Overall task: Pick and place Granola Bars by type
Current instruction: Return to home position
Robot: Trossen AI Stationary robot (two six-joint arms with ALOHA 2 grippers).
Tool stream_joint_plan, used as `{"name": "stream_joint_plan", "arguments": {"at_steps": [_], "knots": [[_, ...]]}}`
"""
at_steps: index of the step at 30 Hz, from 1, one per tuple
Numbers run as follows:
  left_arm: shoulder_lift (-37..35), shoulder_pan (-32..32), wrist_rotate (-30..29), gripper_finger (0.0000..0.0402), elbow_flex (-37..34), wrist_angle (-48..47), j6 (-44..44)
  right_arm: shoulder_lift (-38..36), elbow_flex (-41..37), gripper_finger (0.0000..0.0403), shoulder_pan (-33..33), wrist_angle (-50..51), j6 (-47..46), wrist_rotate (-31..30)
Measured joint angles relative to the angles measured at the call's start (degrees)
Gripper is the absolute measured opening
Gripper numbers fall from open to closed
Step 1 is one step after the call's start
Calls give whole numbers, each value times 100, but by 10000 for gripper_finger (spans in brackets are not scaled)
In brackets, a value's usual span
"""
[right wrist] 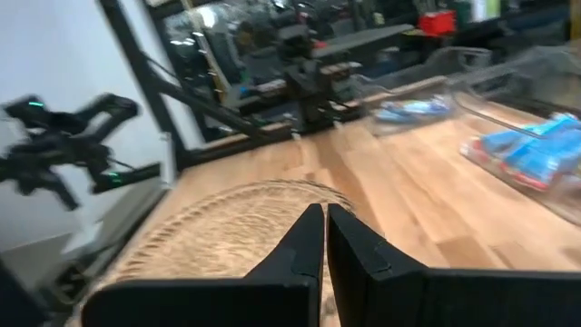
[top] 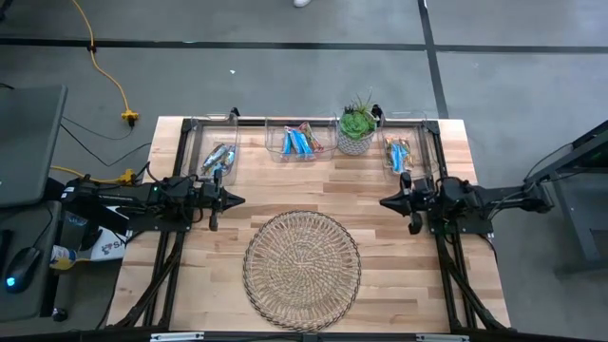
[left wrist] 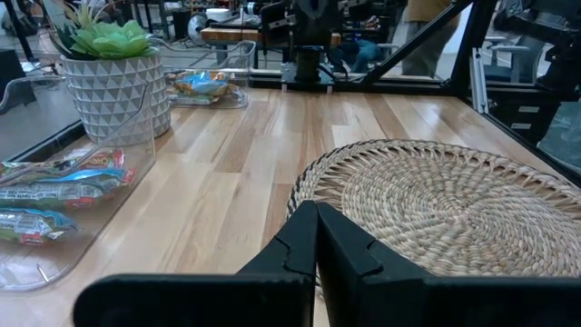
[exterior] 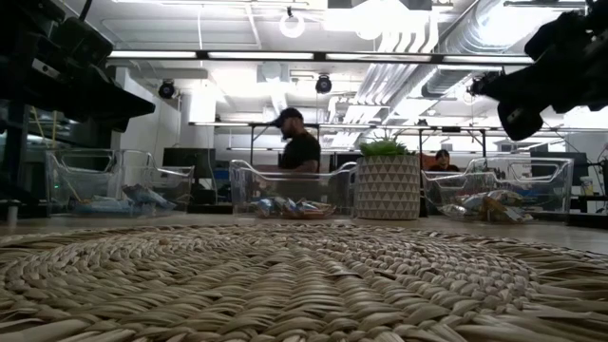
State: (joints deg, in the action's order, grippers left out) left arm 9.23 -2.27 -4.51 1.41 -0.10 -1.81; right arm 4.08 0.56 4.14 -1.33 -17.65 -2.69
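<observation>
Beyond both clenched, empty jaws, found slim foil-wrapped granola bars (top: 300, 142) lying sorted in clear plastic bins (top: 325, 142). Judged homing best done drawing left jaws and right jaws straight back, clear of round woven placemat close beside them.

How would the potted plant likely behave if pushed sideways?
Probably slides rather than tips: the pot looks squat on the smooth wood table. Likely heavy for its size, ceramic-looking. The middle bin sits close beside it, so it could bump that.
</observation>
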Motion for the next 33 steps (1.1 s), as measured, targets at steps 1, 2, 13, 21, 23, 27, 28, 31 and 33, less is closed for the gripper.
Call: {"name": "stream_joint_plan", "arguments": {"at_steps": [1, 2, 13, 21, 23, 27, 28, 31, 33], "knots": [[0, -2, 0, 1, 0, 0, -1, 91, 0, 0, 0, -16, -7, -105], [0, -2, 0, 1, 0, 0, 1, 171, 0, 0, 0, -30, -42, -208], [1, -1, 0, 1, 0, 0, 1, 796, 1, 1, 0, -85, 1046, -576], [0, 0, 0, 1, 0, 0, -2, 791, 0, 0, 0, -189, 1021, -592], [0, -2, 0, 1, 0, 0, 1, 791, 0, 1, 0, -201, 1021, -596], [1, -2, 0, 1, 0, 0, 0, 791, 0, 0, 0, -235, 1021, -592], [1, -1, 0, 1, 0, 0, 1, 791, 0, 0, 0, -238, 1021, -591], [1, -2, 0, 1, 0, 0, 1, 791, 0, 0, 0, -242, 1021, -588], [0, -2, 0, 1, 2, 0, -1, 791, 0, 0, 0, -248, 1021, -587]]}}
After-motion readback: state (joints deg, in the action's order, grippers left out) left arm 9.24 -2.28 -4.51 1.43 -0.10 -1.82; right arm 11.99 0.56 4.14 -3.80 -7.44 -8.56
